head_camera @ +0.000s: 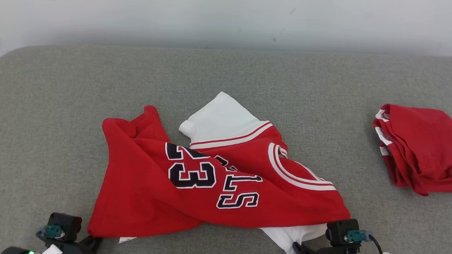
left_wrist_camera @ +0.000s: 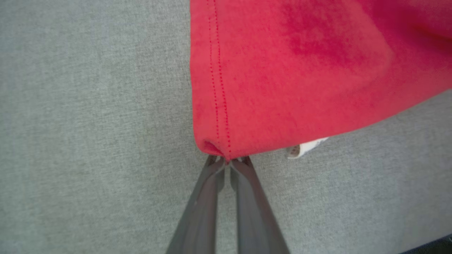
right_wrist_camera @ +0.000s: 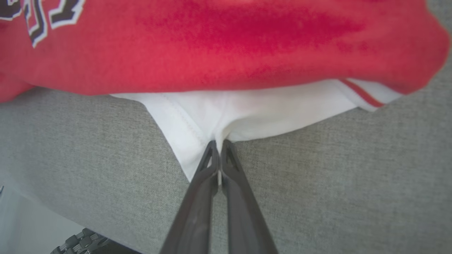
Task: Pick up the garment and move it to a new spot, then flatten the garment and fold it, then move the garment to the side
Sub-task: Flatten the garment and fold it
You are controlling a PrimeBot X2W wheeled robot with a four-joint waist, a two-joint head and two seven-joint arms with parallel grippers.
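Two hands are closed on cloth. The left hand [left_wrist_camera: 227,160] pinches the bottom corner of the red shirt [head_camera: 207,180] at its stitched hem. The right hand [right_wrist_camera: 219,144] pinches the edge of a white sleeve [right_wrist_camera: 197,120] under the red body. The shirt lies crumpled on the near side of the grey worktop [head_camera: 56,114], approx. mid-width.

Step, I think: the pick-up, w/ grip made and lift not yet done. Next move needs both hands to rise together, cloth stretched between them.

Room: bare worktop on the far side & left. The folded red pile [head_camera: 418,148] at right is well apart. The front edge is close to the hands.
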